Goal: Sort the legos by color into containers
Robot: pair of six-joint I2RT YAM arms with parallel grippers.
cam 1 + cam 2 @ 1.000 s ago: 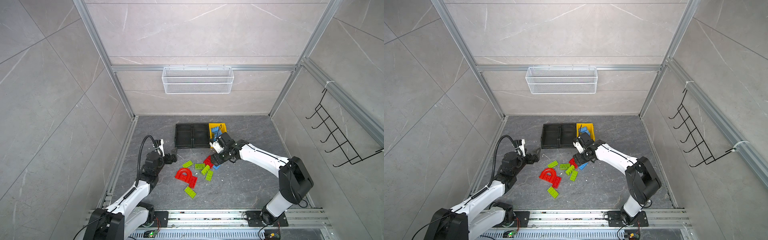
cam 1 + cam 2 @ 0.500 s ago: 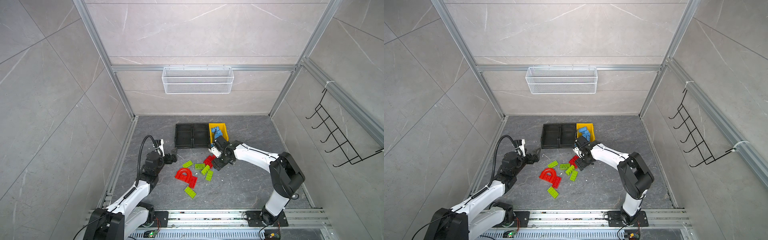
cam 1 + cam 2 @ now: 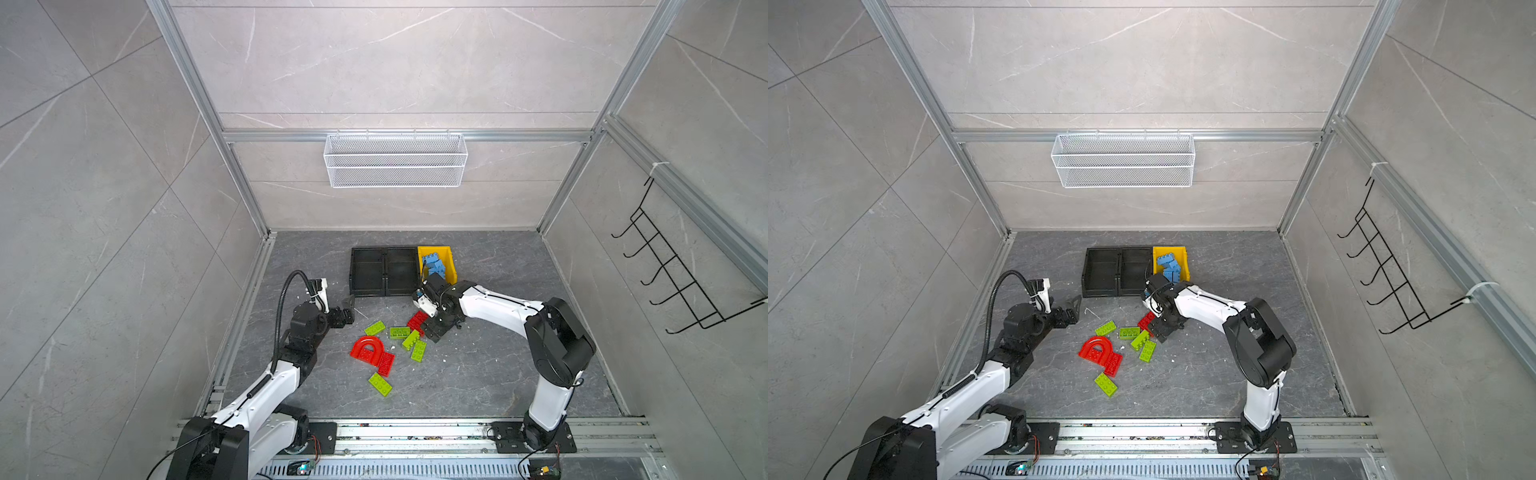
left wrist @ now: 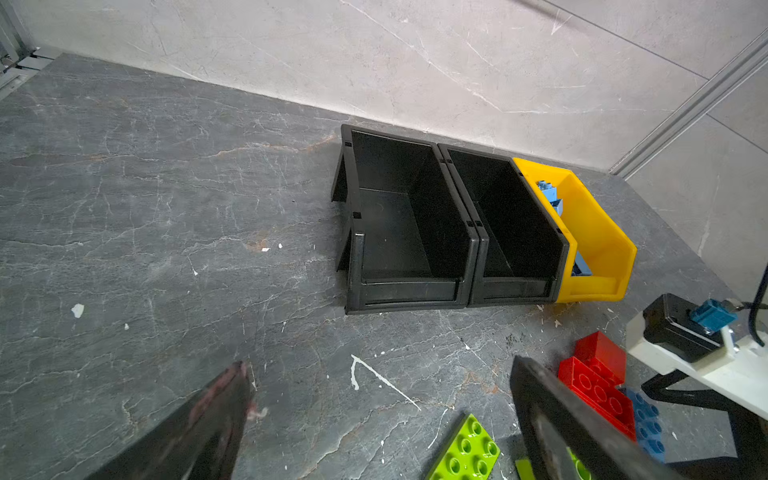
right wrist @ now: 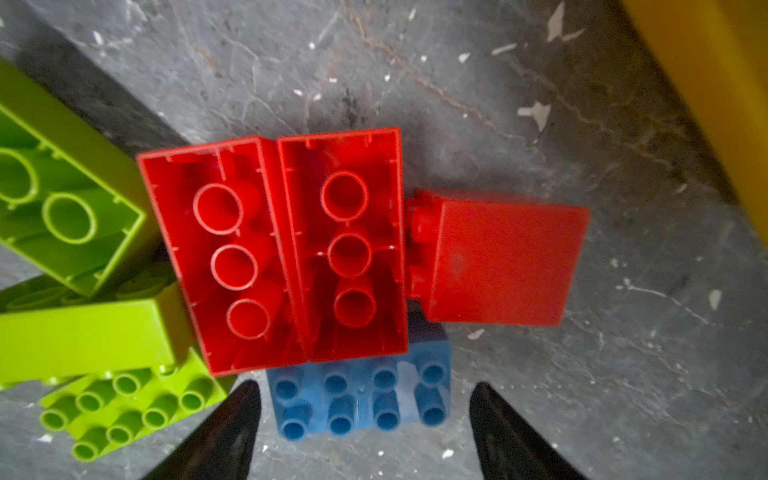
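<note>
Nearest my end in both top views, a glossy lime green brick (image 3: 380,384) lies studs up on the veined grey stone desk (image 3: 478,374), at 5 o'clock from the curved red arch (image 3: 368,348). At the arch's 2 o'clock I see three more lime bricks (image 3: 400,332) crowded just beside the right tool (image 5: 365,385). Its tapered black fingers stand apart astride a studded blue brick (image 5: 361,411), gripping nothing. Two red bricks (image 5: 349,249), upside down with ribbed hollows and round tubes showing, lie over that brick's edge. The left tool (image 4: 380,365), at the arch's 11 o'clock, gapes wide and empty. Farther, at 12 o'clock, two smooth black bins (image 3: 384,272) and a yellow bin (image 3: 452,262) stand touching side by side. Blue legos (image 3: 434,266) lie in the yellow one. A white wire basket (image 3: 395,166) hangs on the wall beyond.
</note>
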